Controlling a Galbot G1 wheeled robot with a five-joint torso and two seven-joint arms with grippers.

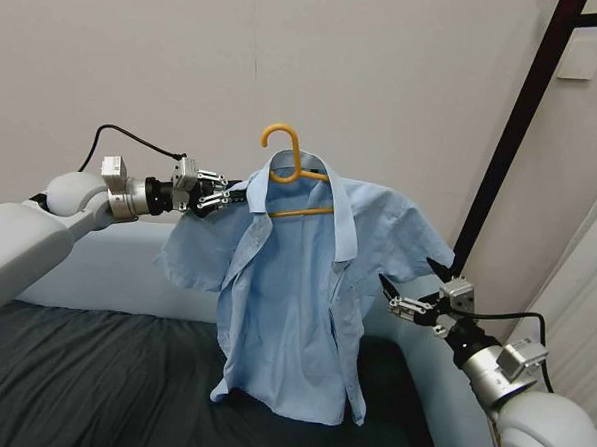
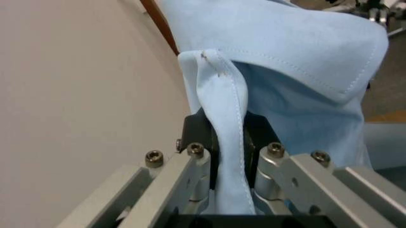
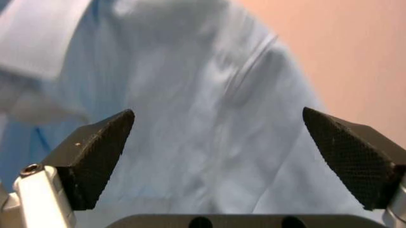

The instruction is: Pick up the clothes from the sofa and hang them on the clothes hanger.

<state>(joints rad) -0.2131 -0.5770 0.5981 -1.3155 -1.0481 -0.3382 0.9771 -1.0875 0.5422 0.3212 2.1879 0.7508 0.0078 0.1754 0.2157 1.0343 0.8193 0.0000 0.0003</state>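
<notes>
A light-blue short-sleeved shirt (image 1: 294, 313) hangs open-fronted on an orange hanger (image 1: 282, 148), held up over the dark seat of the sofa (image 1: 70, 372). The robot's left end effector (image 1: 212, 194) is clamped on a fold of cloth at the shoulder, just beside the collar. In the left wrist view a stitched edge is pinched flat between the closed jaws, and as far as can be seen they grip cloth, not the hanger. The right end effector (image 1: 412, 277) hovers spread wide just beside the shirt's other sleeve, touching nothing. Its dark pads (image 3: 95, 156) frame loose fabric in the right wrist view.

The hanger's hook points up and is caught on no rail. A black pole (image 1: 514, 125) rises to the right. Whether the hem touches the cushion cannot be told.

The garment looks light and limp — likely to swing, crease and slide along the smooth hanger, and a hold at one shoulder may let the whole thing tilt. A surer hold would probably be the stiff hanger itself — at its neck below the hook — or the shoulders, where cloth is backed by the hanger's arms.
</notes>
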